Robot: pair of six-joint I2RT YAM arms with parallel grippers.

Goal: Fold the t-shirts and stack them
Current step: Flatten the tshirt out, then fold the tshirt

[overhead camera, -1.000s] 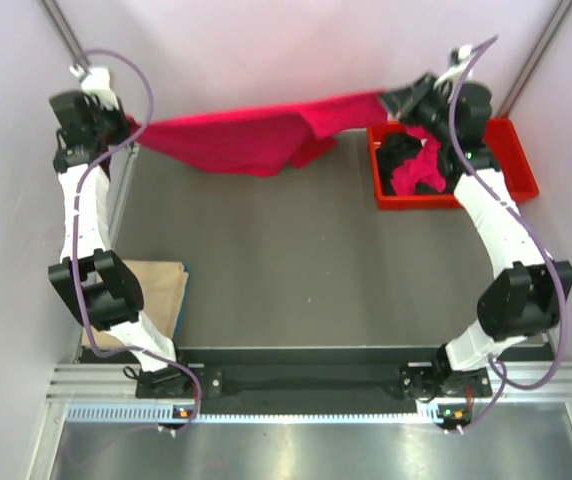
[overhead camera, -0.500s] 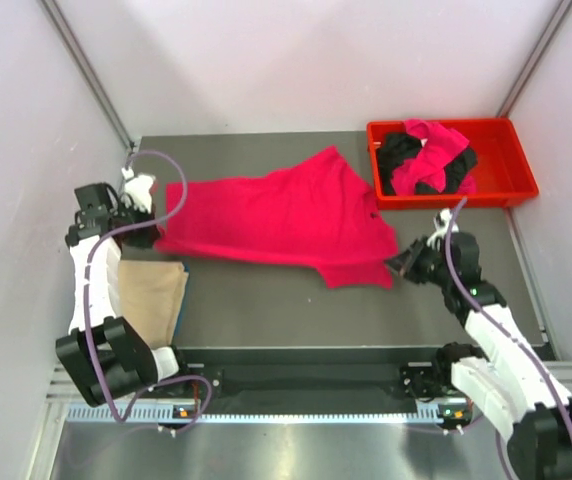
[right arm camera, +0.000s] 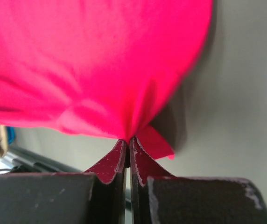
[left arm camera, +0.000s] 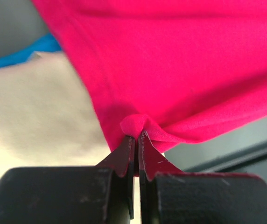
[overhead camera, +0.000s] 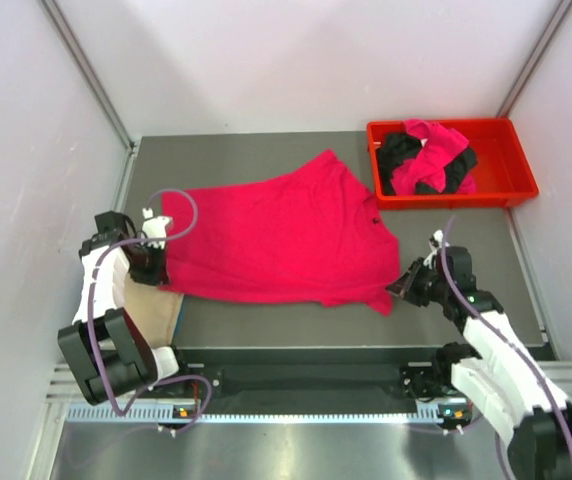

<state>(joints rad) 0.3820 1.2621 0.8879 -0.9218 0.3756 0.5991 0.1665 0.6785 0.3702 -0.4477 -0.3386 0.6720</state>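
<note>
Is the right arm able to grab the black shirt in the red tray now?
Probably not yet: its fingers are shut on the big pink shirt. Otherwise nothing seems to block the way to the black shirt.

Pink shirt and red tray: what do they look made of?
Pink shirt: soft matte knit cloth, probably cotton; it drapes flat and puckers at its pinched corners. Red tray: rigid plastic, smooth finish, judging by its straight moulded walls.
</note>
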